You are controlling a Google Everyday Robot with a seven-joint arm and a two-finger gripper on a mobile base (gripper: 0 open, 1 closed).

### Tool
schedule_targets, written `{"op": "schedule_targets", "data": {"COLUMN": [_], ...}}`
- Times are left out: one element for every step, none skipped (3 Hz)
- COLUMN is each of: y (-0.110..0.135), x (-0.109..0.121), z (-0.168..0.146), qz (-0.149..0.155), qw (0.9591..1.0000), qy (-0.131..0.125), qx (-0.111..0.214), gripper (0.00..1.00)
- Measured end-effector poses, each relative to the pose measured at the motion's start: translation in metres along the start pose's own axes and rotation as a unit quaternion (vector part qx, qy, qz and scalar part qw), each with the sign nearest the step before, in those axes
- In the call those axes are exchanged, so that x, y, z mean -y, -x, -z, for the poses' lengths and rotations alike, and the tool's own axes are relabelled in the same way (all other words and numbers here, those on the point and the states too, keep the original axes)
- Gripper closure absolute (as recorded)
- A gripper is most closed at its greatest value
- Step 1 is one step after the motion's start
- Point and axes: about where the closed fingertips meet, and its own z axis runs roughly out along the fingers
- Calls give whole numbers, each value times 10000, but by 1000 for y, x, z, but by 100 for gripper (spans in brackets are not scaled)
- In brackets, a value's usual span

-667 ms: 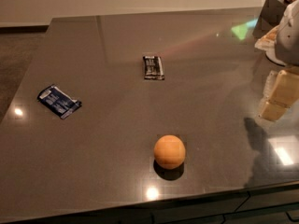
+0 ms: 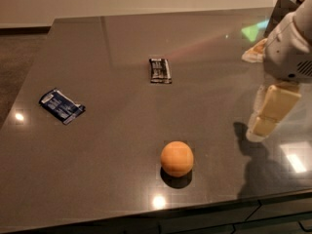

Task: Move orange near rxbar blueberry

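Observation:
The orange (image 2: pixel 177 158) is a round fruit resting on the dark table (image 2: pixel 122 57) near its front edge. The rxbar blueberry (image 2: pixel 61 106), a flat bar in a dark blue wrapper, lies at the table's left side, far from the orange. My gripper (image 2: pixel 262 128) hangs at the right side of the table, pointing down well above the surface. It is well to the right of the orange, touches nothing and holds nothing.
A black-and-white wrapped bar (image 2: pixel 160 70) lies near the table's middle, behind the orange. My pale arm housing (image 2: pixel 290 48) fills the upper right. The table's front edge runs just below the orange, and its left edge is beside the blue bar.
My gripper has moved left and slightly down, further over the table towards the orange. The orange and both bars have not moved.

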Motion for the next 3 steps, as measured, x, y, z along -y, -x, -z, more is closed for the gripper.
{"op": "schedule_targets", "data": {"y": [41,65,84], "x": [-34,-56,-75], "z": [-38,-61,-87], "qz": [523,842,1092], "qw": [9958,9894,9833], "qy": [530,837,1047], "qx": [542,841,1012], "gripper": [0,0,0]}}
